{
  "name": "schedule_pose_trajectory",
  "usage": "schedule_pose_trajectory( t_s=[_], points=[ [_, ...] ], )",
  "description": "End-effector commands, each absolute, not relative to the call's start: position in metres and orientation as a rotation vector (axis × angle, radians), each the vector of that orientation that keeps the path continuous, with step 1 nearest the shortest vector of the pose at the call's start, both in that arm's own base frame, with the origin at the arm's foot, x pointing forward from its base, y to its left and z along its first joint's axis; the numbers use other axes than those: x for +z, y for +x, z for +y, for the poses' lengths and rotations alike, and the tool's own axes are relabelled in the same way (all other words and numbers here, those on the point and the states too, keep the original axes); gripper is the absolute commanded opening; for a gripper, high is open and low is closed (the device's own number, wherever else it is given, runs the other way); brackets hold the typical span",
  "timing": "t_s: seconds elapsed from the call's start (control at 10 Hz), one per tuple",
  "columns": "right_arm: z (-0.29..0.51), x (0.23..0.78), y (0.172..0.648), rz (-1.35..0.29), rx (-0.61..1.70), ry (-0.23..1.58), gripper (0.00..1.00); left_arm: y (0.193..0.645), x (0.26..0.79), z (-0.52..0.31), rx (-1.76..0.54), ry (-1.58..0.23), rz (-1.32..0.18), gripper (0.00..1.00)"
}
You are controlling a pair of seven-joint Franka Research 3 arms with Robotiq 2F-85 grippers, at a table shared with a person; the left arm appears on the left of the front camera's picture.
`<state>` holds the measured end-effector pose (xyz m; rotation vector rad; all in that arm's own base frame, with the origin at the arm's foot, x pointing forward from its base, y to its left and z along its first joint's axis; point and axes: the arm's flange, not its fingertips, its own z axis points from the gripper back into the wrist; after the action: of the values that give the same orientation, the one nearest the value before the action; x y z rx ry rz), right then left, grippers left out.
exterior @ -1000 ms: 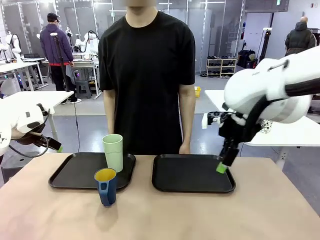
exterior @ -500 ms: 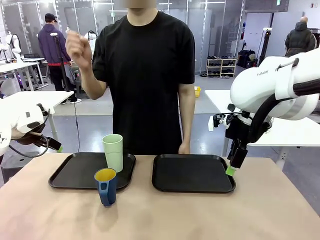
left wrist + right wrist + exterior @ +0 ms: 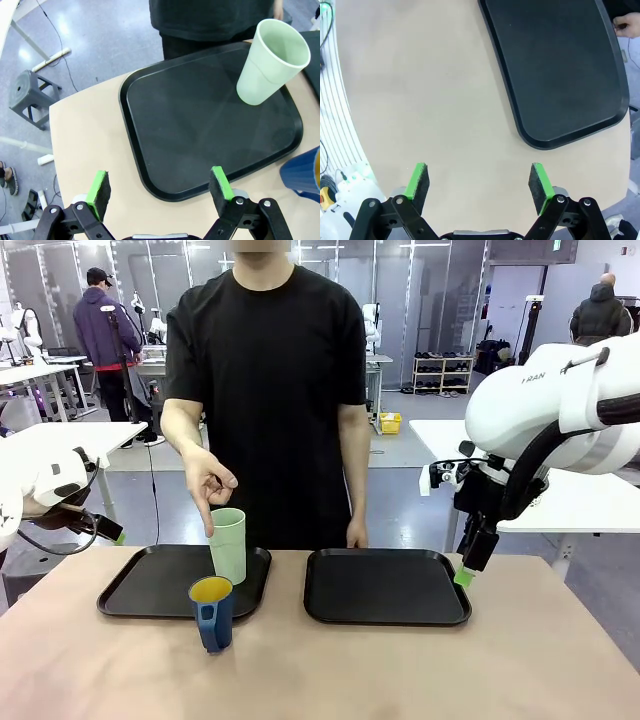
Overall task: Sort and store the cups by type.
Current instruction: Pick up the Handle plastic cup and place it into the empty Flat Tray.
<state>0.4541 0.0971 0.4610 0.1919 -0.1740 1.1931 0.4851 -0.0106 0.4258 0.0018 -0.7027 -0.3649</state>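
Two cups sit lower left in the front view: the mint tumbler [image 3: 228,545] on the left tray [image 3: 140,590], the blue mug [image 3: 212,612] on the desk [image 3: 400,670] just beside it. The left jaws and the right jaws stand apart, empty. We should let the person's hand [image 3: 208,485] clear the tumbler's rim first.

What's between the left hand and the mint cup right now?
Nothing on the table: bare left tray lies between the open left hand and the mint cup. But the person's hand points down at the cup's rim, on its left side in the front view, probably close to the approach path.
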Motion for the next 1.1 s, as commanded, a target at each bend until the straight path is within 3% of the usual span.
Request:
schedule_pose_trajectory(
  t_s=[0.0,1.0],
  points=[
    [0.0962,0.4622,0.4526,-0.166,1.19,0.191,1.0,0.4851,0.4285,-0.0106,-0.379,0.014,-0.699,1.0],
    [0.0962,0.4622,0.4526,-0.166,1.19,0.191,1.0,0.4851,0.4258,-0.0106,-0.365,0.002,-0.703,1.0]
  ],
)
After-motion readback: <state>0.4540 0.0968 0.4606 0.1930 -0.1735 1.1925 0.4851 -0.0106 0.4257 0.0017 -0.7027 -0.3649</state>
